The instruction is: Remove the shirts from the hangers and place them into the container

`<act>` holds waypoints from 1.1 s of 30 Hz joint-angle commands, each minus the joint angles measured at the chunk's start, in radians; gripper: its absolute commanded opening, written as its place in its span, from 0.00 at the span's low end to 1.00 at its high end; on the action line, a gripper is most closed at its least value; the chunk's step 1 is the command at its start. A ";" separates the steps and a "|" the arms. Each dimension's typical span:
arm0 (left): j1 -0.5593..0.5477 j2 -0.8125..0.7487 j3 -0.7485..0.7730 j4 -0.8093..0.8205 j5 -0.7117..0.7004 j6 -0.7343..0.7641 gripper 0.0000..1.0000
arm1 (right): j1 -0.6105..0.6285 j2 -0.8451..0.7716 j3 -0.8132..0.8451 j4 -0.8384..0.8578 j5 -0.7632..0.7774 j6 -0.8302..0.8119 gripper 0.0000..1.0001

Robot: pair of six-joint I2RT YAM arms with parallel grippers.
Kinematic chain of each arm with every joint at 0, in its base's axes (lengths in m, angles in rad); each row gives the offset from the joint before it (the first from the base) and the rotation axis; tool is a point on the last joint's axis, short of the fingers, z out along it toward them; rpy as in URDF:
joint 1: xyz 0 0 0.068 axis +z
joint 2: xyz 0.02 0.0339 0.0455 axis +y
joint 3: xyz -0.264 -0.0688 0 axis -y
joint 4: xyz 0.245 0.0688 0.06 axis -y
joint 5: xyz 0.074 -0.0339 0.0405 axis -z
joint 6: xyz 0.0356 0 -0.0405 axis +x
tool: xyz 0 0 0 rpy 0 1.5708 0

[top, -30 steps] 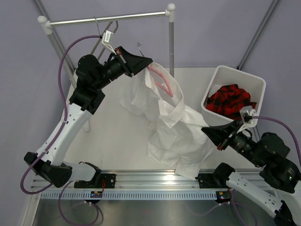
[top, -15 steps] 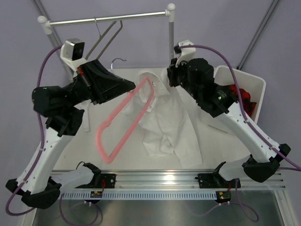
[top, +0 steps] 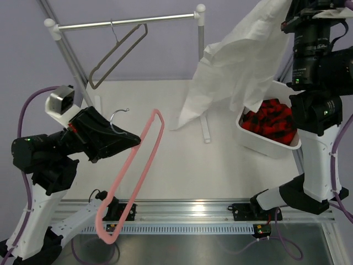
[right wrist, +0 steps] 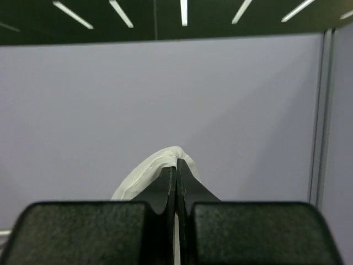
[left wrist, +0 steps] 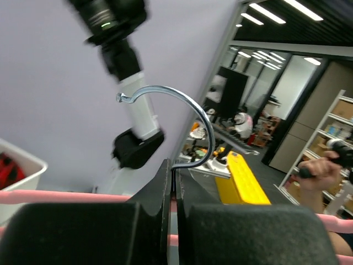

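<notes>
Top external: white shirt point(top: 237, 61) aloft, pink hanger point(top: 156, 116) bare

The right gripper point(right wrist: 176, 171) pinches the white shirt, which hangs below it, partly over the basket point(top: 265, 148) holding the plaid shirt point(top: 271, 121). The left gripper point(top: 137, 144) is clamped on the pink hanger at its hook point(left wrist: 182, 95), frame dangling beneath.

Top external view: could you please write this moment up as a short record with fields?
left end effector: shut on pink hanger at its hook; hanger bare
right end effector: shut on white shirt, held high by the laundry basket
plaid shirt: in laundry basket
grey-brown hanger: bare, on rail
</notes>
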 commanded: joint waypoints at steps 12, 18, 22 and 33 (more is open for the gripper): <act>-0.001 0.044 -0.221 -0.523 -0.199 0.506 0.00 | -0.138 0.073 0.118 0.564 -0.142 -0.362 0.00; -0.001 0.092 -0.237 -0.618 -0.222 0.595 0.00 | -0.464 0.129 0.101 0.564 -0.149 -0.041 0.00; -0.002 0.112 -0.253 -0.630 -0.221 0.614 0.00 | -0.587 0.165 0.162 0.500 -0.202 0.179 0.00; -0.001 0.152 -0.299 -0.564 -0.185 0.592 0.00 | -0.731 0.202 0.394 0.524 -0.238 0.350 0.00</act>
